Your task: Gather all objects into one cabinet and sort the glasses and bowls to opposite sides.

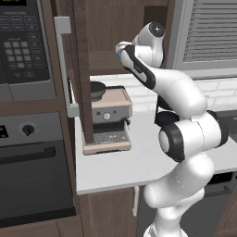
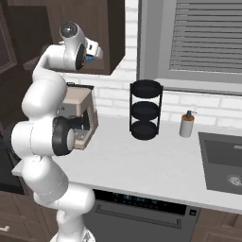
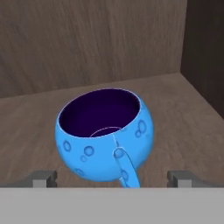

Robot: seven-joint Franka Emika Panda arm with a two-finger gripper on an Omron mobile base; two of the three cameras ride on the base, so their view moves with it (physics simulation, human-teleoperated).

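Gripper is reaching into the cabinet, fingers spread wide, gripping nothing. Blue mug is sitting on the wooden shelf toward its right rear corner. Espresso machine is standing on the white counter below.

A beige espresso machine is seen at centre left of the left base view, on a white counter. A microwave keypad and an oven are shown at left. In the right base view, a black three-tier rack, a soap dispenser, a sink and window blinds are shown.
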